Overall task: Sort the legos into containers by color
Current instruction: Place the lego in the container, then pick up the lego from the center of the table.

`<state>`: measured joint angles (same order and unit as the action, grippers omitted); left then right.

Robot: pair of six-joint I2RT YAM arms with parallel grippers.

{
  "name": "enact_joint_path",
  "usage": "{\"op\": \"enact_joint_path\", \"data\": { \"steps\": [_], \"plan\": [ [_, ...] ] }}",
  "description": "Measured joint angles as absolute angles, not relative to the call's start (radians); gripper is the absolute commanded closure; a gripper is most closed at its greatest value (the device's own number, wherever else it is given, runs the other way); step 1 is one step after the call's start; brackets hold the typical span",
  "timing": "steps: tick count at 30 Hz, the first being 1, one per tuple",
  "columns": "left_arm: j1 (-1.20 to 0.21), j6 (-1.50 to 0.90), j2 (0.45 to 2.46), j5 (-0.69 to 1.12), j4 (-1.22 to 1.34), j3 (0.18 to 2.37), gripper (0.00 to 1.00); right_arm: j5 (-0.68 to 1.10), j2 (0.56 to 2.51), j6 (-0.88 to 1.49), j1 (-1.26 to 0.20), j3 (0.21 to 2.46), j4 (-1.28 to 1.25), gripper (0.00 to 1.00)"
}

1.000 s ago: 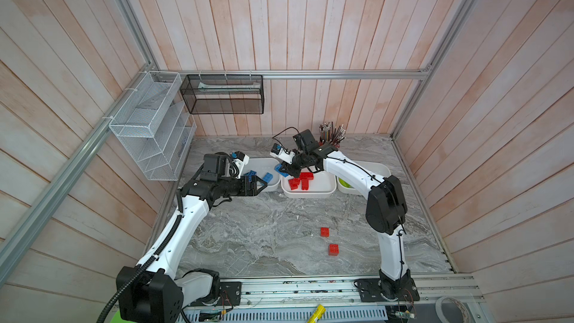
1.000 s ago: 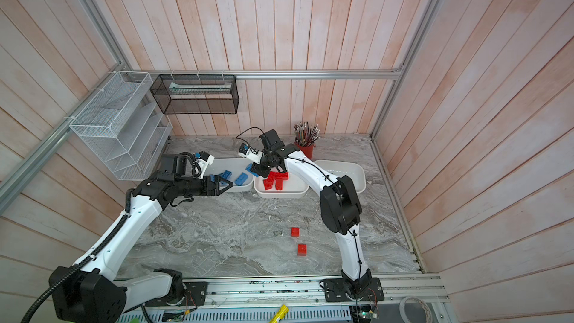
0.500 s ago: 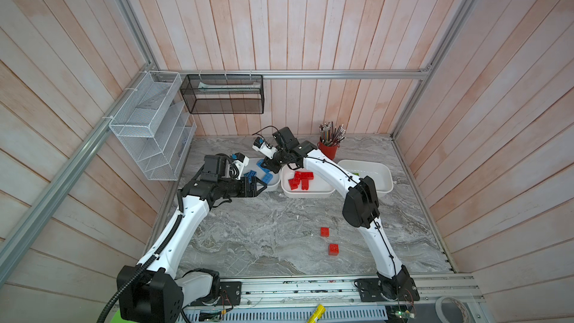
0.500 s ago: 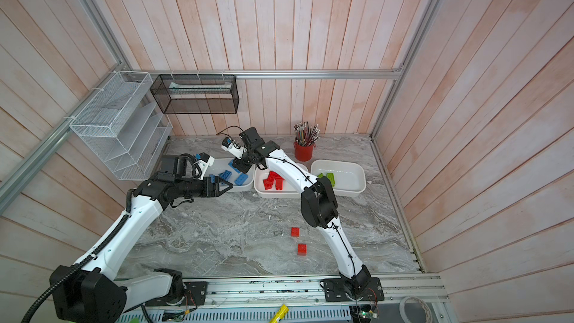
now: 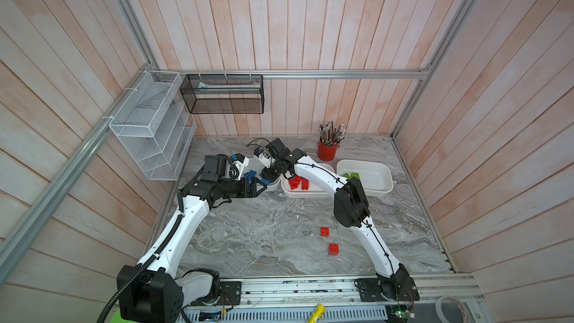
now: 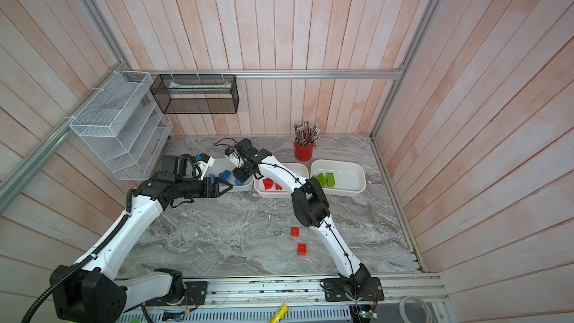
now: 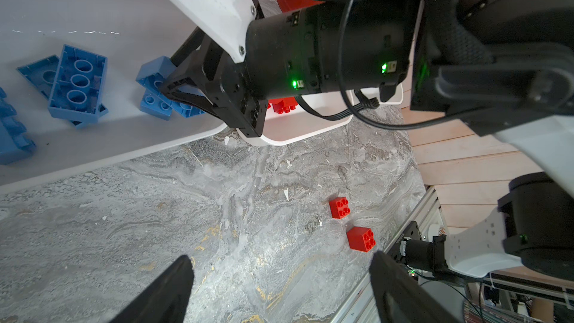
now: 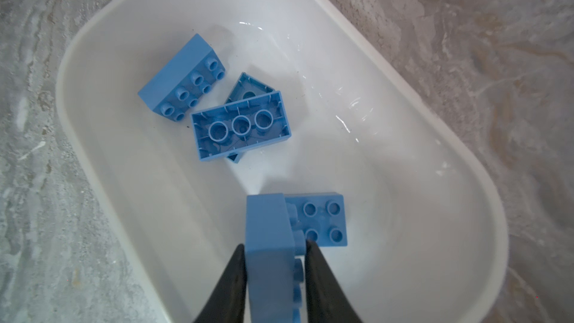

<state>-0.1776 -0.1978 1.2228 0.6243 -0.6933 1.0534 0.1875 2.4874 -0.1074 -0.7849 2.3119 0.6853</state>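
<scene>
Marble table point(image 6: 233, 228) seen from above, with three white tubs in a row near the back wall: the left tub point(image 6: 219, 166) holds blue bricks point(image 6: 226, 176), the middle tub point(image 6: 273, 194) red bricks point(image 6: 268, 183), the right tub point(image 6: 351, 166) two lime green bricks point(image 6: 326, 179), and a red pencil cup point(image 6: 303, 151) stands just behind. The right gripper point(image 6: 240, 179) hangs over the left tub's right end with a blue brick point(image 6: 238, 182) at its tip, the left gripper point(image 6: 228, 187) just before that tub's near rim. Two short red bricks point(image 6: 295, 231) lie apart on the open table; a white wire basket point(image 6: 115, 125) and a black mesh basket point(image 6: 195, 93) hang on the walls.
</scene>
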Motion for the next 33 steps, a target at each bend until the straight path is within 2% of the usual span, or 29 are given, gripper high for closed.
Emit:
{"op": "enact_joint_path", "data": {
  "steps": [2, 7, 11, 22, 28, 33],
  "plan": [
    [-0.178, -0.198, 1.223, 0.624, -0.693, 1.053, 0.09, 0.181, 2.487, -0.112, -0.785, 2.318, 0.687, 0.53],
    [-0.178, -0.198, 1.223, 0.624, -0.693, 1.053, 0.09, 0.176, 2.474, -0.131, -0.785, 2.348, 0.729, 0.52],
    [-0.178, -0.198, 1.223, 0.625, -0.693, 1.053, 0.09, 0.167, 2.375, -0.157, -0.785, 2.311, 0.781, 0.51],
    [-0.178, -0.199, 1.233, 0.647, -0.688, 1.053, 0.09, 0.043, 1.623, -0.157, -0.710, 1.667, 0.766, 0.44],
    [-0.178, -0.199, 1.258, 0.650, -0.683, 1.054, 0.09, -0.018, 1.454, -0.020, -0.699, 1.353, 0.788, 0.43],
    [-0.178, -0.199, 1.272, 0.651, -0.680, 1.055, 0.09, -0.040, 1.373, 0.192, -0.725, 1.126, 0.786, 0.43]
  ]
}}
